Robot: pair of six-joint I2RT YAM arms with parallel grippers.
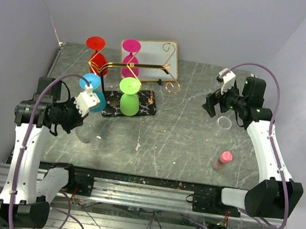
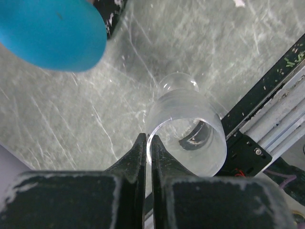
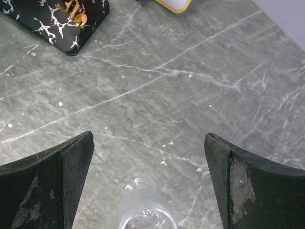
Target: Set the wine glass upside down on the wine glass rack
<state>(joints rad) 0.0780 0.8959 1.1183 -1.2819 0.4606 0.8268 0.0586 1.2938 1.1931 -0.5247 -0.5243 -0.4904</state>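
left pincer (image 2: 148, 143) is clenched on the rim of the clear wine glass (image 2: 190, 129), at the near left of the grey table (image 1: 183, 142), in front of the wine glass rack (image 1: 143, 66), where four coloured glasses (image 1: 128, 96) sit upside down. right pincer (image 3: 148, 140) gapes wide above a second clear glass (image 3: 143, 210).

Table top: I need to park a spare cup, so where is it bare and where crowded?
Bare: the middle, between the wine glass rack and the pink bottle, down to the near edge. Crowded: back left, around the rack's coloured glasses and the clear glass in the left gripper.
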